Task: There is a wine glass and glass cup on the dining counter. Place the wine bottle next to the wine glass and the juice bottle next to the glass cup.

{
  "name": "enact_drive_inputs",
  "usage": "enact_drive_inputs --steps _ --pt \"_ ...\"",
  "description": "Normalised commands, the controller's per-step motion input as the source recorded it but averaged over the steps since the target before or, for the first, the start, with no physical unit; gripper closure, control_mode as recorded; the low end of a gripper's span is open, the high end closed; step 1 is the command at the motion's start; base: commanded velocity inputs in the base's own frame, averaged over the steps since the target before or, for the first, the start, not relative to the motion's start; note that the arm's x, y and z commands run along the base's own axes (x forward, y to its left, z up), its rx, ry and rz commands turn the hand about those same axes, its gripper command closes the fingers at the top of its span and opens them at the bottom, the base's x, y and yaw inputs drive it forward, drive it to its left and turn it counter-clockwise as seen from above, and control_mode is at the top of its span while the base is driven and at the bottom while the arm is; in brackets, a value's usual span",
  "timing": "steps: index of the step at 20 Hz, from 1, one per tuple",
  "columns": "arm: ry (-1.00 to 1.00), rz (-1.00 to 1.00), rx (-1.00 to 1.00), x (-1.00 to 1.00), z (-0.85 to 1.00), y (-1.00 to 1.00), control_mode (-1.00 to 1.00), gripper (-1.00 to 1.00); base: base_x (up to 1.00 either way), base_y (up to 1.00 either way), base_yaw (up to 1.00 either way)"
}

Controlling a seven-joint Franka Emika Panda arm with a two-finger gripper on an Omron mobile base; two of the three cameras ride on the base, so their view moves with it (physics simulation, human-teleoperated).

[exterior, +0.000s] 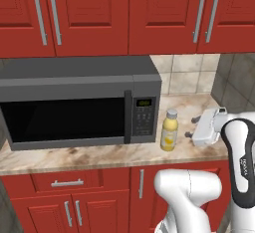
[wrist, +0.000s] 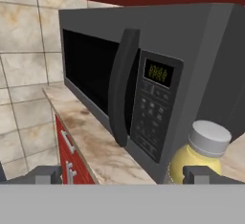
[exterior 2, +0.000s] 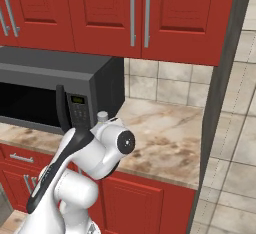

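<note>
Gripper (exterior: 191,127) hangs open just right of the juice bottle (exterior: 170,130) beside the microwave (exterior: 79,106), poised to reach in and grasp it.

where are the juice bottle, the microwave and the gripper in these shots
juice bottle (exterior: 169,136), left base view, on its yellow body
microwave (exterior: 64,118), left base view, on its dark door window
gripper (exterior: 191,127), left base view, between its fingertips, right of the bottle
</note>
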Motion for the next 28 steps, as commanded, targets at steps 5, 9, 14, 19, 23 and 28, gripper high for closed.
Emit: enact_drive_inputs --steps 5,9,14,19,23,28 --pt "0.00 0.00 0.02 0.11 -0.15 0.00 -1.00 -1.00 0.00 0.00 0.00" --pt "0.00 0.00 0.02 0.13 -0.14 0.00 -1.00 -1.00 0.00 0.00 0.00" --pt "0.00 -0.01 0.00 0.21 -0.07 -0.01 -1.00 -1.00 0.00 0.00 0.00" --pt "0.00 -0.02 0.00 0.27 -0.03 -0.04 -1.00 -1.00 0.00 0.00 0.00" --pt "0.00 -0.02 0.00 0.26 -0.03 -0.09 -1.00 -1.00 0.00 0.00 0.00" --pt "0.01 -0.01 0.00 0.17 -0.09 -0.12 -1.00 -1.00 0.00 0.00 0.00"
